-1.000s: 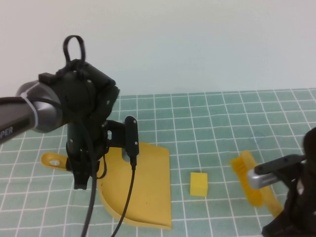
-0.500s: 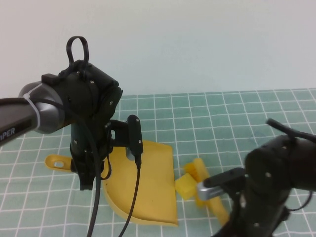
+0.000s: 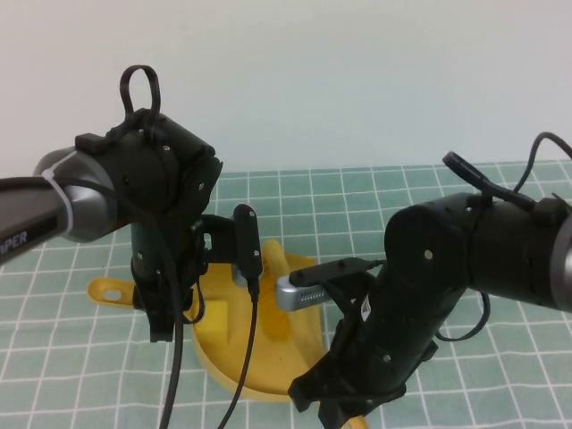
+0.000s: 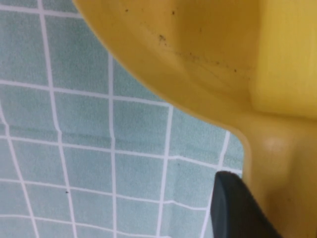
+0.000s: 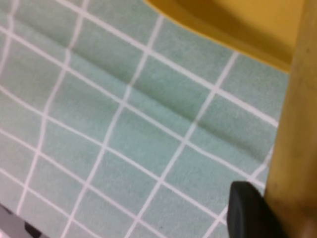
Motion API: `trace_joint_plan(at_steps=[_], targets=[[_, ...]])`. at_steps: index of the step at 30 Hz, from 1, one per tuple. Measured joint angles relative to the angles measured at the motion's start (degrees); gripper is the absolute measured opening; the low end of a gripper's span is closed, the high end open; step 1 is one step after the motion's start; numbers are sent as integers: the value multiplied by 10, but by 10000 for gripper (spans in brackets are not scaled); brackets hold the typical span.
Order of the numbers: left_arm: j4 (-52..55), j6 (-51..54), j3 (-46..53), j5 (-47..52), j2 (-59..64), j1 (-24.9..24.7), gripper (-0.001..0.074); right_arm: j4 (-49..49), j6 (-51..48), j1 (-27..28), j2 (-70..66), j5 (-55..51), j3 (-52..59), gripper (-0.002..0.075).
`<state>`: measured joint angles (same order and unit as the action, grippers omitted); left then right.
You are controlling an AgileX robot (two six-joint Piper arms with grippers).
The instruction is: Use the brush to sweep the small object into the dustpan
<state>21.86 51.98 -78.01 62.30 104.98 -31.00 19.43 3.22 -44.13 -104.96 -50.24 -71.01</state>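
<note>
Left claw [image 3: 159, 317] grips dustpan [image 3: 268, 357] handle, mouth facing right | right claw [image 3: 344, 413] grips brush [image 5: 292, 144] handle

green grid mat [image 3: 500, 375], yellow dustpan [image 3: 223, 344] on it

Glossy yellow plastic dustpan [image 3: 219, 344], matt green gridded mat [image 3: 80, 384], smooth yellow brush handle [image 5: 292, 148]

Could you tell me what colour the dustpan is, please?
Yellow; the dustpan shows best in the high view.
</note>
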Motion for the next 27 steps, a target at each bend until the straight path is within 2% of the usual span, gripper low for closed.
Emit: trace_joint_plan(at_steps=[8, 21, 27], targets=[[-4, -1, 0, -3, 1, 0, 217, -4, -10, -1, -1, -31, -7, 165], [-14, 5, 0, -18, 6, 3, 217, -185, 82, -1, 48, -118, -7, 165], [-19, 5, 0, -23, 6, 6, 217, -212, 96, 2, 66, -114, 13, 165]])
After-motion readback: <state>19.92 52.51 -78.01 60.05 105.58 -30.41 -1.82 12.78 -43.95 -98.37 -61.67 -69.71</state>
